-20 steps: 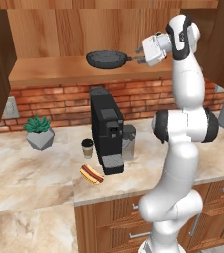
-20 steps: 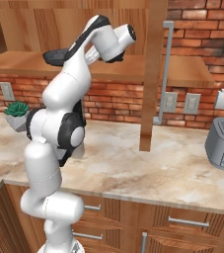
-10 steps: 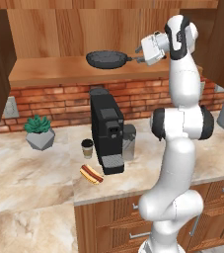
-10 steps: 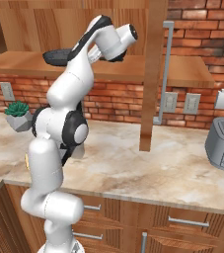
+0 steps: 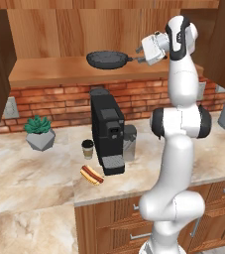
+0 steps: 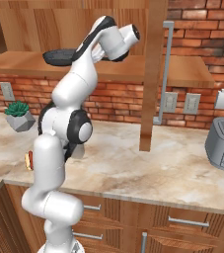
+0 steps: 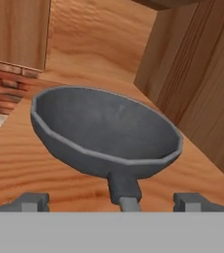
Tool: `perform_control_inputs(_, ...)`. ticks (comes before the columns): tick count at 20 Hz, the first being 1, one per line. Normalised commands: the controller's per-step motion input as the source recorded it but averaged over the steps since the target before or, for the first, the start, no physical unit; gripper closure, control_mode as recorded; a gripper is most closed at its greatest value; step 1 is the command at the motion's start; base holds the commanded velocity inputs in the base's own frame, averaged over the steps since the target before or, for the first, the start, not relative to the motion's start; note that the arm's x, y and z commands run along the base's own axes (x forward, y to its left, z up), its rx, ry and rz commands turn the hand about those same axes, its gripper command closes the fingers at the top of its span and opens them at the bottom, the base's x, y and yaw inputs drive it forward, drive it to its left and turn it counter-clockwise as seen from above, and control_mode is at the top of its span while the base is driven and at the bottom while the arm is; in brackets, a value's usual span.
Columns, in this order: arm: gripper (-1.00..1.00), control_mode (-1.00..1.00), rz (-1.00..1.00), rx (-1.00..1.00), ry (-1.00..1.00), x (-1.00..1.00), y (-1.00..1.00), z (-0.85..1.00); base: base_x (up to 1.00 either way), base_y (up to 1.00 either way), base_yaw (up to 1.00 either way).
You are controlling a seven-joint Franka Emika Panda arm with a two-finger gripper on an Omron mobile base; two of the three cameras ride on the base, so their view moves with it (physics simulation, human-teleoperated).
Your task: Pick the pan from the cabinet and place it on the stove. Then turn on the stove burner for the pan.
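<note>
Pan (image 5: 105, 59) sits on the open shelf of the cabinet (image 5: 84, 30), handle pointing right toward the gripper (image 5: 140, 54), which is level with the handle at its tip. In the hand view the pan (image 7: 103, 131) fills the middle, handle running down between the two fingertips (image 7: 32, 201), which stand wide on either side of it, not touching, so the claw is released and nothing is grasped yet. Judged step: lining up on the handle before clamping; the approach comes along the handle because it is the only thin part the fingers can span (the bowl is far too wide). In the right base view the pan (image 6: 59, 55) shows dark on the shelf behind the upper arm, with the open cabinet door (image 6: 153, 74) hanging just right of the wrist, so any swing out needs to clear that edge. On the counter (image 5: 29, 173) below stand a coffee machine (image 5: 108, 131), a cup (image 5: 87, 148), a hot dog (image 5: 91, 174), a plant (image 5: 38, 133); toaster (image 6: 223, 143) far right. Versus half a second ago: pan in the same spot on the shelf, arm pose near identical, wrist maybe a hair closer to the handle, too slight to be sure.
</note>
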Motion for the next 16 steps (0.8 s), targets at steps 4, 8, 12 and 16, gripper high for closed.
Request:
perform_control_inputs(4, -1.00, -1.00, 0.02, 0.00, 0.00, 0.12, -0.06, -0.01, 0.00, 0.00, 0.00)
perform_control_inputs(8, -1.00, -1.00, 0.01, 0.00, 0.00, 0.13, -0.04, -0.03, 0.00, 0.00, 0.00)
perform_control_inputs(12, -1.00, -1.00, 0.01, 0.00, 0.00, 0.13, -0.01, -0.04, 0.00, 0.00, 0.00)
perform_control_inputs(16, -1.00, -1.00, 0.00, 0.00, 0.00, 0.10, 0.00, -0.06, 0.00, 0.00, 0.00)
